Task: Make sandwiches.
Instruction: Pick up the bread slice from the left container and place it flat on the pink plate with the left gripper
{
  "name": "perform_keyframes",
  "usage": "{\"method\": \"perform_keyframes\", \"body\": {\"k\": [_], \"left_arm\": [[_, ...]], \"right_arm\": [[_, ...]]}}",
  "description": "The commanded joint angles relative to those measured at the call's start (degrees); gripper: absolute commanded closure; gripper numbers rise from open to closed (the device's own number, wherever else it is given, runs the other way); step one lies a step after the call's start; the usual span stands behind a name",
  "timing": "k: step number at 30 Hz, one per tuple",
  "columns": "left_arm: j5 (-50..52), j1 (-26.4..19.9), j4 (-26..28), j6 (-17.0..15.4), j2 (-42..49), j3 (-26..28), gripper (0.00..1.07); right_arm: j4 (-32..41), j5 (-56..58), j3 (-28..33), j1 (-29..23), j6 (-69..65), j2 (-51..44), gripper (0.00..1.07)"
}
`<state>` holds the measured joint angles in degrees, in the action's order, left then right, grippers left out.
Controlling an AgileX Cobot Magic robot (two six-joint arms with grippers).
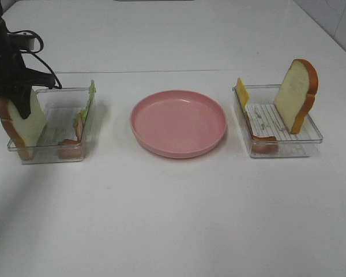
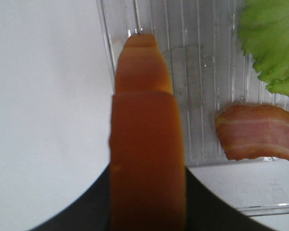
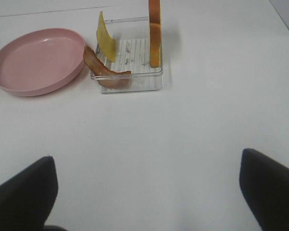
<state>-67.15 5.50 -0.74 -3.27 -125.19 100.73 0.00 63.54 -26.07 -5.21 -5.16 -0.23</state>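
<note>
Nearest, the right hand [image 3: 147, 192] hangs over bare counter [image 1: 173, 219], its fingers spread wide and empty. Farther on sits the pink plate [image 1: 179, 122], with nothing on it, a left tray [image 1: 46, 160] at its 9 o'clock and a right tray [image 1: 288, 151] at its 3 o'clock.

The step looks like fetching the first bread. The left hand [image 1: 20, 103] pinches the standing bread slice [image 2: 144, 96] by its crust at the left tray's outer end, with lettuce [image 1: 90, 98] and bacon [image 2: 260, 132] toward 3 o'clock of it.

The next move probably calls for a straight lift clear of the tray wall, a carry toward 3 o'clock, then laying the slice flat on the plate.
</note>
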Motion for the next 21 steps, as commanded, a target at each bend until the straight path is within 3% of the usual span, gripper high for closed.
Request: {"method": "perform_keyframes", "body": {"k": [1,9,21], "left_arm": [[0.57,0.23,-0.69,-0.06,-0.06,0.06,1.07],[0.06,0.23,-0.63,-1.09,1.26,0.11,1.07],[-5.21,0.23,-0.34,-6.59,15.87,3.55,1.07]], "right_arm": [[0.0,-0.57,0.11,0.34,0.57,-1.83,0.11],[0.0,-0.57,0.11,0.34,0.57,-1.83,0.11],[0.0,-0.57,0.11,0.34,0.57,-1.83,0.11]]}}
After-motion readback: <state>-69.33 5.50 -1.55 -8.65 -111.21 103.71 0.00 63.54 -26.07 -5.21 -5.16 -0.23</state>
